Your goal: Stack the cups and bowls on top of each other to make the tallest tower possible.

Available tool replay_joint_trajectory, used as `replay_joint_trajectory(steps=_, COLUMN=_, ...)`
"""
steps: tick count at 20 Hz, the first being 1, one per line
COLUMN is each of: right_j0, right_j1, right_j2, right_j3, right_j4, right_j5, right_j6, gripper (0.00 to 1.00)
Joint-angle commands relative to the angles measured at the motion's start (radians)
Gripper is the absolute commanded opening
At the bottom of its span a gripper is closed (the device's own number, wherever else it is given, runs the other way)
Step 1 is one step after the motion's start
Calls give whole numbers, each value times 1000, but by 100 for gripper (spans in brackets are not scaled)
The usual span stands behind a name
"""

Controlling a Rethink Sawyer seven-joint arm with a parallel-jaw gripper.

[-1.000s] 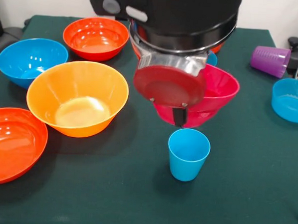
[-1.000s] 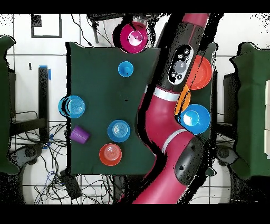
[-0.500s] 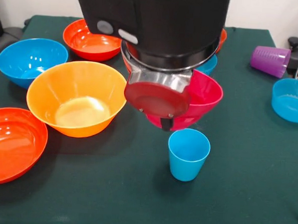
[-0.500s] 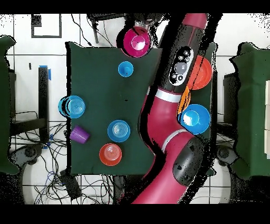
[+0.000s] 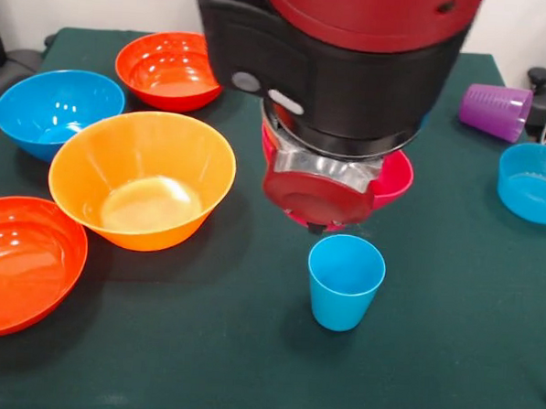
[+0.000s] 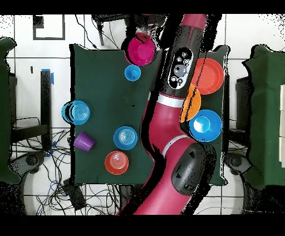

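Observation:
My gripper (image 5: pixel 315 226) hangs high above and in front of the light blue cup (image 5: pixel 345 282), shut on the rim of the magenta-pink bowl (image 5: pixel 395 180), which it holds in the air. The arm's wrist hides most of that bowl. In the overhead view the pink bowl (image 6: pixel 142 50) overlaps the table's edge right beside the blue cup (image 6: pixel 132 73). The purple cup (image 5: pixel 494 111) lies on its side at the far right. No tower stands; all other bowls sit singly on the green table (image 5: pixel 201 356).
On the left stand a yellow-orange bowl (image 5: pixel 141 179), a large red-orange bowl (image 5: pixel 21 265), a blue bowl (image 5: pixel 56 111) and a farther red-orange bowl (image 5: pixel 170 68). A small blue bowl (image 5: pixel 533 181) sits at the right edge. Overhead, another blue bowl (image 6: pixel 125 137) and small orange bowl (image 6: pixel 116 162) stand together.
The arm has carried the pink bowl closer to the blue cup and lower, so the wrist now covers more of the bowl. Nothing else on the table has moved.

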Motion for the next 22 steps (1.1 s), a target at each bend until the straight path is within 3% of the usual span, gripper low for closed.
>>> replay_joint_trajectory(steps=1, right_j0=53, right_j1=-53, right_j2=-186, right_j3=-126, right_j4=-167, right_j5=150, right_j6=95, gripper=0)
replay_joint_trajectory(steps=7, right_j0=62, right_j1=-50, right_j2=-140, right_j3=-143, right_j4=-255, right_j5=169, right_j6=60, gripper=0)
replay_joint_trajectory(steps=14, right_j0=64, right_j1=-28, right_j2=-66, right_j3=-165, right_j4=-304, right_j5=137, right_j6=54, gripper=0)
replay_joint_trajectory(steps=22, right_j0=47, right_j1=-6, right_j2=-59, right_j3=-163, right_j4=-216, right_j5=112, right_j6=99, gripper=0)
